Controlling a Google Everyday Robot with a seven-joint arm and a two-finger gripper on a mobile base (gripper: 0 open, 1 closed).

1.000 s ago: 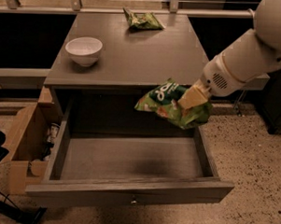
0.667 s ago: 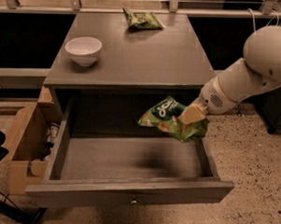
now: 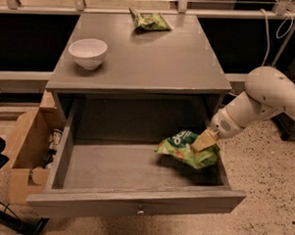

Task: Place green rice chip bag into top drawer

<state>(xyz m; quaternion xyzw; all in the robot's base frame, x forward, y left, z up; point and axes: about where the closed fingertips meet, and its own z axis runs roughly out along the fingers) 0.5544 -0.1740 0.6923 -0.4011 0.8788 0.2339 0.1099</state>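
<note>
The green rice chip bag, bright green with white lettering, hangs low inside the right part of the open top drawer, just above its floor. My gripper is shut on the bag's right end, reaching in over the drawer's right wall from the white arm. The drawer is pulled fully out, with a small round knob on its front panel.
A white bowl stands on the grey cabinet top at the left. A smaller, darker green bag lies at the top's far edge. An open cardboard box sits on the floor left of the drawer.
My gripper has carried the bag down and a little to the right, from above the drawer's rim to inside the drawer near its floor.
</note>
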